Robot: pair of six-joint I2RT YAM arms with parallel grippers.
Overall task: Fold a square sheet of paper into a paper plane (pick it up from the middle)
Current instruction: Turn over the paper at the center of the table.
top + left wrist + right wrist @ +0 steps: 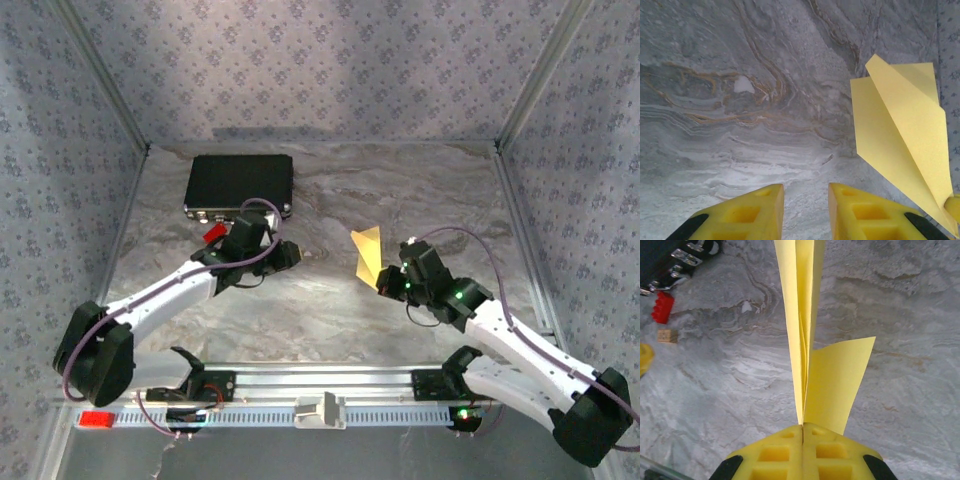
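The pale-yellow paper is folded into a slim pointed paper plane (pixel 367 252). It is held up off the marble table (pixel 320 310), right of centre. My right gripper (pixel 803 428) is shut on the plane's narrow lower end, and the folded layers (pixel 802 325) rise straight from the pads with one wing (pixel 837 385) splayed to the right. From above, the right gripper (pixel 384 283) sits just below the paper. My left gripper (pixel 806 200) is open over bare table with nothing between its fingers. It is left of the plane (pixel 900 130) and apart from it, near table centre (pixel 297 256).
A black rectangular case (pixel 240 185) lies at the back left, with a small red brick (pixel 212 233) at its front edge. The brick (pixel 662 307) and a small tan block (pixel 667 336) lie beside the left arm. A metal rail (pixel 400 412) runs along the near edge. Patterned walls enclose the table.
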